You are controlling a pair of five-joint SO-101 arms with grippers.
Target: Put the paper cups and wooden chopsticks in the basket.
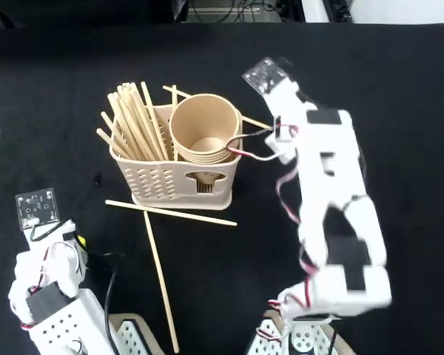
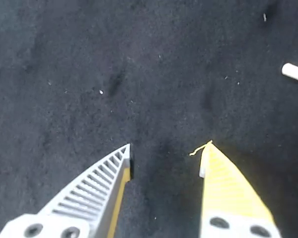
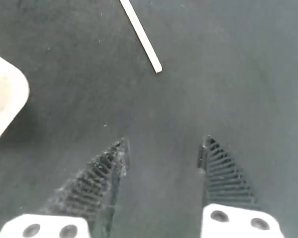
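Basket (image 1: 170, 183) sits about mid-table on the black table (image 1: 385, 74). The stack of paper cups (image 1: 205, 133) is in its right compartment and a bundle of wooden chopsticks (image 1: 133, 122) stands in the left one.

Three are loose on the table, one of them behind the basket. The crosswise chopstick (image 1: 170, 211) lies just on the near side of the basket. The third loose chopstick (image 1: 160, 277) runs from there toward the near edge.

The right arm (image 1: 329, 192) is stretched out just right of the basket. The right gripper (image 3: 164, 144) is spread wide and holding nothing. It's over bare table with the basket corner (image 3: 2, 99) off to one side and a chopstick end (image 3: 141, 37) a bit past the tips.

The left gripper (image 2: 169, 151) is spread too, also empty, at the near left and well apart from the basket. A chopstick tip (image 2: 295, 73) shows off to its side.
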